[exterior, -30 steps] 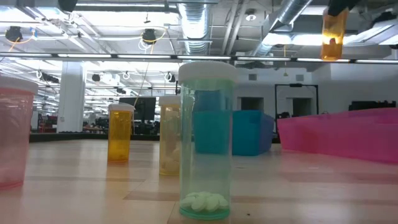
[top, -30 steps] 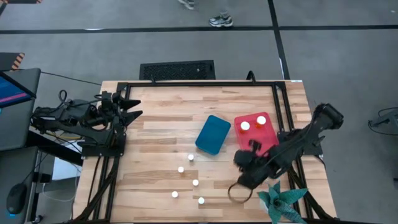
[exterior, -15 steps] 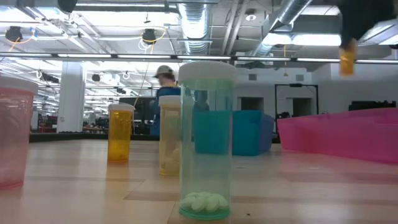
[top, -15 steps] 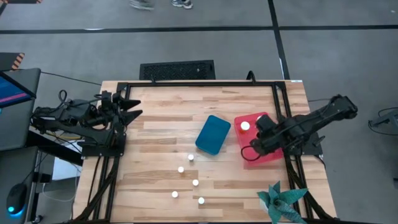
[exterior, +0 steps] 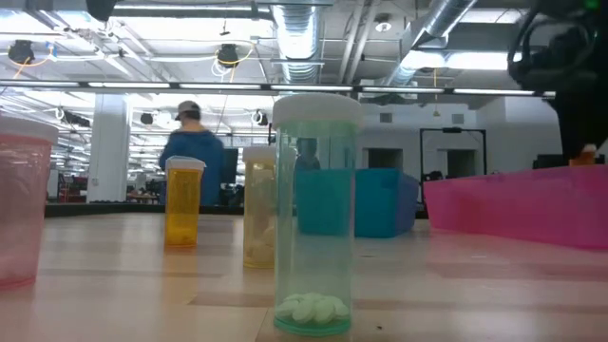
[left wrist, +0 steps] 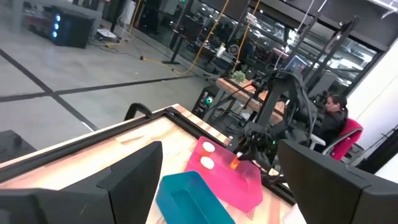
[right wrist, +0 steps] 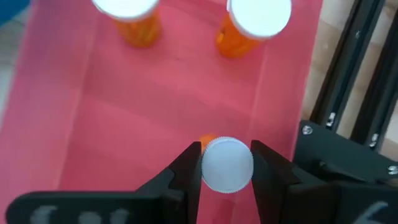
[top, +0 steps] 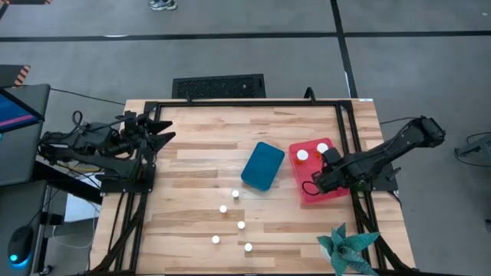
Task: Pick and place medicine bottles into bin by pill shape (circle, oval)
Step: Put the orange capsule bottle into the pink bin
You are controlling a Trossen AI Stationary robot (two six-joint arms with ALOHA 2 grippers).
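My right gripper [top: 321,181] [right wrist: 227,160] hangs over the near half of the red bin [top: 337,192] and is shut on an orange bottle with a white cap [right wrist: 229,165]. In the low view the bottle's top [exterior: 586,152] shows just above the bin's wall [exterior: 513,204]. Two more white-capped bottles [top: 303,156] [top: 322,148] stand in the bin's far half. The teal bin [top: 263,165] lies left of it. Several bottles [top: 235,194] [top: 241,225] stand on the table's near middle. My left gripper [top: 163,135] waits, open, at the table's left edge. My right gripper pinches the bottle at its white cap [right wrist: 211,167] between its two fingers, one on each side. The fingers come from above, pointing down. The bottle stands upright below them, inside the red bin; whether its base rests on the bin's floor is hidden.
A teal paper plant [top: 347,245] stands at the table's near right corner. A black frame rail [top: 347,146] runs along the right side of the red bin. In the low view a clear teal bottle [exterior: 315,214] stands close to the camera. A person [exterior: 195,142] walks in the room behind.
My right gripper has carried the orange bottle from near the plant toward the far edge, over the red bin, then down into the bin. The bottle has stayed upright in the hold. A person has walked across the room behind.
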